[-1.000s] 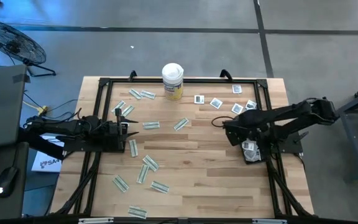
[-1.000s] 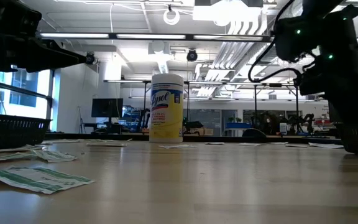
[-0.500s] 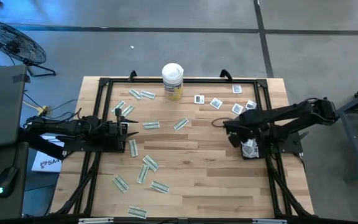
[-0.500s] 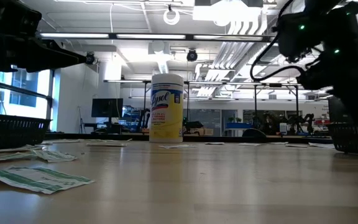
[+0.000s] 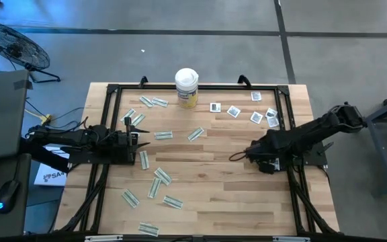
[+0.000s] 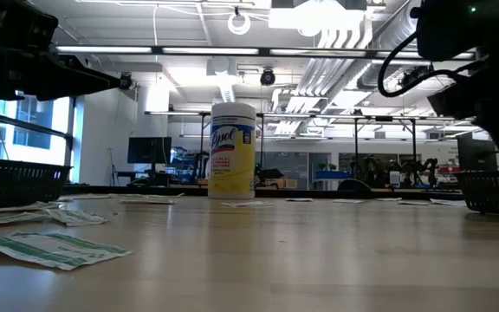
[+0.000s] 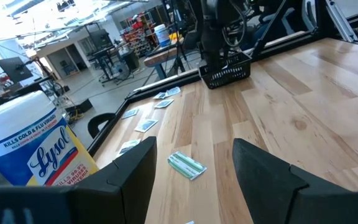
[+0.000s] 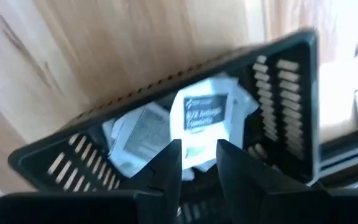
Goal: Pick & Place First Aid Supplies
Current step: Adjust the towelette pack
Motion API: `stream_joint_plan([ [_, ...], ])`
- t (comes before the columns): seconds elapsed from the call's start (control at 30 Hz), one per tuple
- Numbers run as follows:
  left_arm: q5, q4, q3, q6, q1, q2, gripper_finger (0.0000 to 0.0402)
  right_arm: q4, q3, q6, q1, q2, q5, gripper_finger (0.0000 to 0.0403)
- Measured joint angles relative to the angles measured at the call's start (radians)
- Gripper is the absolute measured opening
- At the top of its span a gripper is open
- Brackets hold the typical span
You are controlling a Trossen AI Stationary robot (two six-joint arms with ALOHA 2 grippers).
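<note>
Black mesh basket [image 8: 284,93] sits directly under your right gripper [image 8: 197,163], right of centre in the high view, with white packets [image 8: 205,115] lying inside. You cannot tell whether it has let go. The loose squares [image 5: 256,117] lie near it, straight toward the top of that frame, and this arm is the nearer one. Your left gripper [image 5: 136,138] waits half open at left-centre among the strips [image 5: 162,135], whose long axes point every way. The table [image 5: 213,188] is bare wood, with a canister [image 5: 187,87] at top centre.
</note>
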Motion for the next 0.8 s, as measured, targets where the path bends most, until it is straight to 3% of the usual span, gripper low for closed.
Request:
stream_joint_plan([
  [0.37,0.0,0.0,0.0,0.0,0.0,0.0,0.0206,0.109,-0.105,-0.15,-0.057,0.008,-0.044,0.0094],
  [0.57,0.0,0.0,0.0,0.0,0.0,0.0,0.0206,0.124,-0.13,-0.104,-0.057,0.008,-0.088,0.0094],
  [0.8,0.0,0.0,0.0,0.0,0.0,0.0,0.0206,0.28,-0.189,-0.073,-0.057,0.005,-0.092,0.0094],
])
